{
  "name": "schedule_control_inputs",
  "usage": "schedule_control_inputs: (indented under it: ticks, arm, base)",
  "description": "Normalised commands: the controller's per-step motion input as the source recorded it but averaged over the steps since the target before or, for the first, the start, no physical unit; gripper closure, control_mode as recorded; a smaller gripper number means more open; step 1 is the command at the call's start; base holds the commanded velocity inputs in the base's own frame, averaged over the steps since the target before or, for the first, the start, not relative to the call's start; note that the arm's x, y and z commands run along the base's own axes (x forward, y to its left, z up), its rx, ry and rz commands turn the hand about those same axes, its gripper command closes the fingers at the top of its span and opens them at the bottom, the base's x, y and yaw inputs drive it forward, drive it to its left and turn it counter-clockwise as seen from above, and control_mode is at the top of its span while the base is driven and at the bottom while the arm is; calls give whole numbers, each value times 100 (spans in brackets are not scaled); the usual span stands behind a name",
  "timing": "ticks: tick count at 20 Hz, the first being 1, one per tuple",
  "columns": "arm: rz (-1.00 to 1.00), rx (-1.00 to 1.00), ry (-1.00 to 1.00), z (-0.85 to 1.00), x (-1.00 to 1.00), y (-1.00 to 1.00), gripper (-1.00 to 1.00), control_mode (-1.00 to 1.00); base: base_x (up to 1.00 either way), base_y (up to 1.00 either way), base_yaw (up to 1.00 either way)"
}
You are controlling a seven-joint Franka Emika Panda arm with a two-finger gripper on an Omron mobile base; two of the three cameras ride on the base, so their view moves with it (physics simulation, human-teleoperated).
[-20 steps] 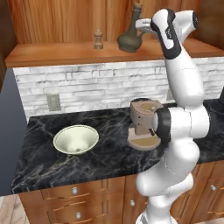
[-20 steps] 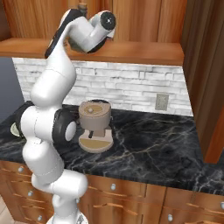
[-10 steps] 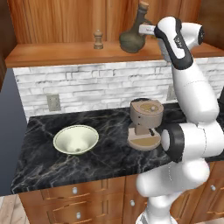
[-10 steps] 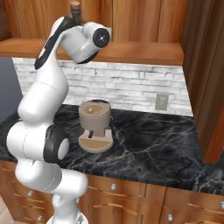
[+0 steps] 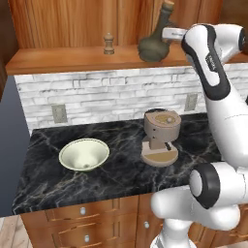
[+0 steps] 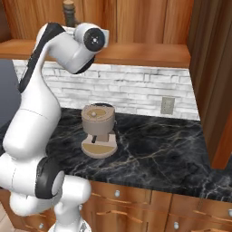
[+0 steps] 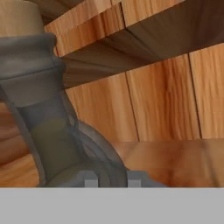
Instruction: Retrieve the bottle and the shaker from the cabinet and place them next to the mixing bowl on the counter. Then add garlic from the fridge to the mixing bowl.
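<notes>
A dark, round-bellied bottle point(image 5: 154, 46) with a cork is held slightly tilted just above the open wooden cabinet shelf point(image 5: 72, 60). My gripper point(image 5: 169, 33) reaches it from the right and is shut on the bottle's handle. Up close, the bottle point(image 7: 52, 131) sits right at my gripper point(image 7: 111, 180). The bottle's cork point(image 6: 69, 9) pokes up behind my arm. A small brown shaker point(image 5: 109, 43) stands on the shelf to the bottle's left. The cream mixing bowl point(image 5: 84, 154) rests on the black counter point(image 5: 48, 184). The garlic and the fridge are out of view.
A brown coffee machine point(image 5: 160, 135) stands on the counter right of the bowl, also seen as the coffee machine point(image 6: 99, 129). A white brick wall point(image 5: 97, 99) with outlets backs the counter. A tall wooden panel point(image 6: 213, 90) bounds the right side.
My arm has swung over to the right and its elbow has dropped. The hand and the bottle have shifted slightly forward toward the shelf's front edge. The jaws stay shut.
</notes>
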Motion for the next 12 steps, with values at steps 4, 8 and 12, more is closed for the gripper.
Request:
schedule_control_inputs:
  ticks: [4,8,12]
  arm:
    - [-7,-2,13,-64,-100,22,100,-100]
    - [-11,-13,5,-98,-97,22,100,-100]
    - [-11,-8,0,-100,-48,5,100,-100]
  base:
    - [0,0,0]
    - [0,0,0]
    - [0,0,0]
